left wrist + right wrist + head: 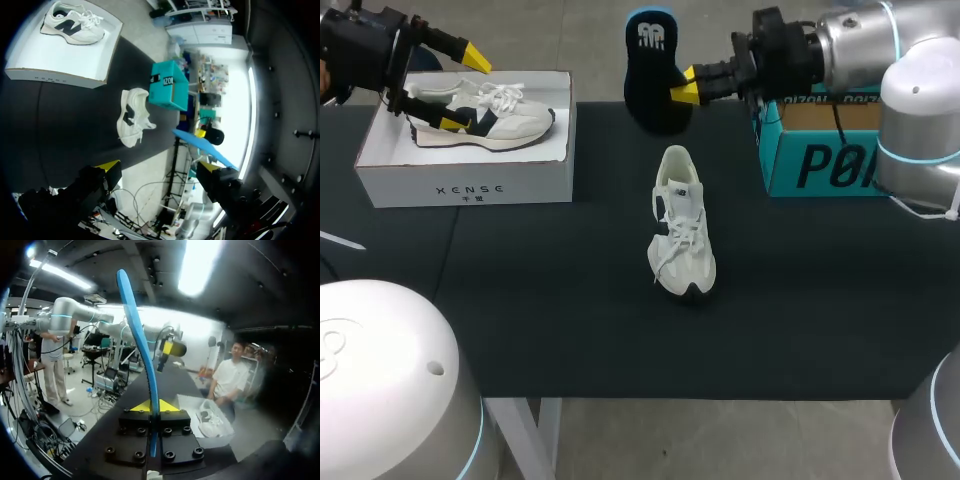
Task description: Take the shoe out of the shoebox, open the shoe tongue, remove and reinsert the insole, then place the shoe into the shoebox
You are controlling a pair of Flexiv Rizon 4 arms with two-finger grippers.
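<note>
A white shoe [682, 225] lies on the dark table [550, 300], toe toward the front edge; it also shows in the left wrist view [134, 117]. My right gripper [685, 88] is shut on a dark insole with a blue rim [650, 60], held upright in the air behind the shoe. In the right wrist view the insole [131, 310] rises edge-on from between the yellow tips [151, 406]. My left gripper [465, 90] hovers open over a white shoebox [470, 185] at the back left. A second white and navy shoe [485, 112] lies in that box.
A teal cardboard box [820, 160] stands at the back right, under my right arm. The white shoebox [55, 77] fills the back left corner. Bare dark cloth spreads around the loose shoe toward the table's front edge.
</note>
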